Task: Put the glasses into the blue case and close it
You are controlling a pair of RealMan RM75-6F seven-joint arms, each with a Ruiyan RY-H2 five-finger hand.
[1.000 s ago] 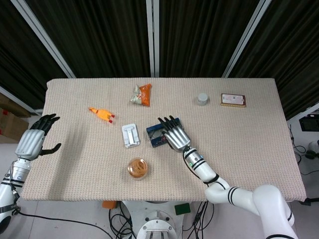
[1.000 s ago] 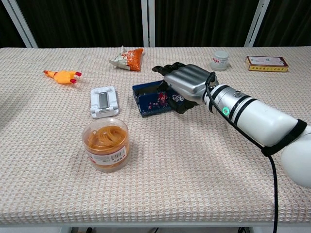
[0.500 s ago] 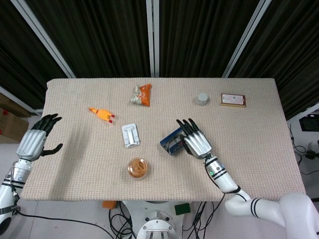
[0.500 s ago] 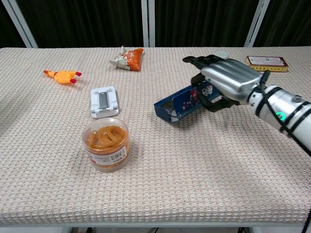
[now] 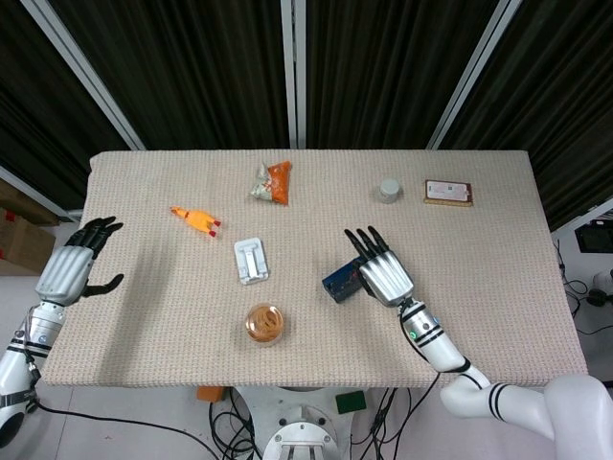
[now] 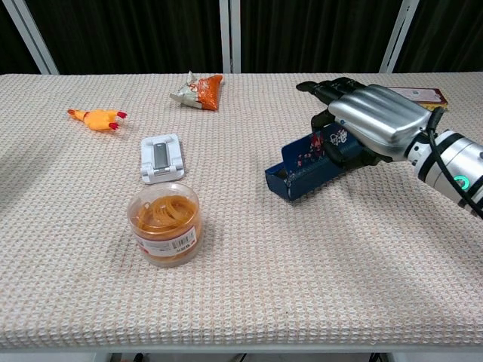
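The blue case (image 6: 308,167) with a floral pattern lies right of the table's centre, one end raised under my right hand (image 6: 373,124). That hand grips the case from above at its far right end, fingers stretched over it. In the head view the blue case (image 5: 342,281) shows just left of the right hand (image 5: 383,274). The case's near end looks open and dark inside. I see no glasses in either view. My left hand (image 5: 72,268) hovers open over the table's left edge, holding nothing.
On the table (image 5: 144,316) are an orange rubber chicken (image 6: 96,118), a snack packet (image 6: 198,90), a white holder (image 6: 161,157) and a clear jar of rubber bands (image 6: 164,224). A small white pot (image 5: 389,190) and a flat box (image 5: 448,193) sit at the far right.
My right hand has carried the blue case from beside the white holder to the right and nearer the front edge. The left hand barely moved.
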